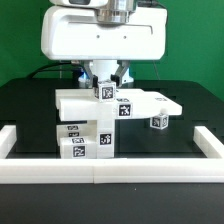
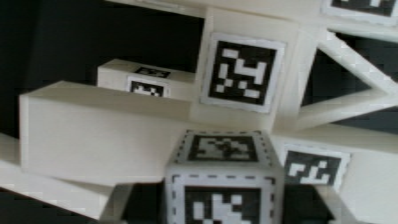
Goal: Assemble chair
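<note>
The chair lies as mostly joined white tagged parts on the black table. A flat slab [image 1: 140, 103] sits at the centre, and blocky parts [image 1: 85, 138] stand below it toward the exterior view's left. A small cube [image 1: 157, 122] rests alone at the slab's right end. My gripper [image 1: 107, 86] hangs over the slab's front part, shut on a small tagged block [image 1: 104, 92]. In the wrist view that block [image 2: 222, 160] sits between the dark fingers [image 2: 150, 198] of the gripper [image 2: 222, 200]. Beyond it lie the slab [image 2: 98, 115] and a tagged bar [image 2: 240, 65].
Long plain white border rails [image 1: 100, 172] run along the front and both sides [image 1: 205, 140] of the black work surface. The arm's big white body [image 1: 105, 35] hides the area behind the parts. A green wall stands at the back.
</note>
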Motion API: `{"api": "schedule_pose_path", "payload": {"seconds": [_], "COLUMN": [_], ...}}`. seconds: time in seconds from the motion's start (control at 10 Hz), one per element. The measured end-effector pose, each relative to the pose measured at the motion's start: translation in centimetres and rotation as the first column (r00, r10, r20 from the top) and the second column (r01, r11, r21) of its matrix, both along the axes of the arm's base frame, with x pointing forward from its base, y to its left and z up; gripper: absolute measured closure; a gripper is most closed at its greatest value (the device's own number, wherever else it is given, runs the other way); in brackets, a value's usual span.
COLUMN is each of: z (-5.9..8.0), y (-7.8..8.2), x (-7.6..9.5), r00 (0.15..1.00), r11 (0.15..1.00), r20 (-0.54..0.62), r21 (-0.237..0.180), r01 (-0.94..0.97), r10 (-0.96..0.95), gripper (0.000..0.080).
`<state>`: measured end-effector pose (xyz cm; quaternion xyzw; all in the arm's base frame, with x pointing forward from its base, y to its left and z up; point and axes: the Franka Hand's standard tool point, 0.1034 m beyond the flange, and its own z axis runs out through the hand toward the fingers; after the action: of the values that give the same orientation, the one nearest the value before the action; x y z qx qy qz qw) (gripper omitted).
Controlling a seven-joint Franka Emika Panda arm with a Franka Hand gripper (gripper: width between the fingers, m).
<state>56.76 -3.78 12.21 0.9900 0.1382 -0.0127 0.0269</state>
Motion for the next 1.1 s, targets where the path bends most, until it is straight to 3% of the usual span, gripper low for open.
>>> {"api": "schedule_pose_path", "payload": {"seconds": [0.5, 0.8, 1.1], "z": [-0.01, -0.02, -0.05], "y": [0.02, 0.03, 0.08], "x": [0.00, -0.01, -0.01], "r00": [0.950, 0.877, 0.733], "r11": [0.950, 0.878, 0.733], "r20": [0.018, 0.029, 0.043], "r21": [-0.002, -0.001, 0.003], "r01": [0.312, 0.479, 0.680], "r10": [-0.312, -0.479, -0.679], "gripper": [0.0512, 0.0512, 0.0512]}}
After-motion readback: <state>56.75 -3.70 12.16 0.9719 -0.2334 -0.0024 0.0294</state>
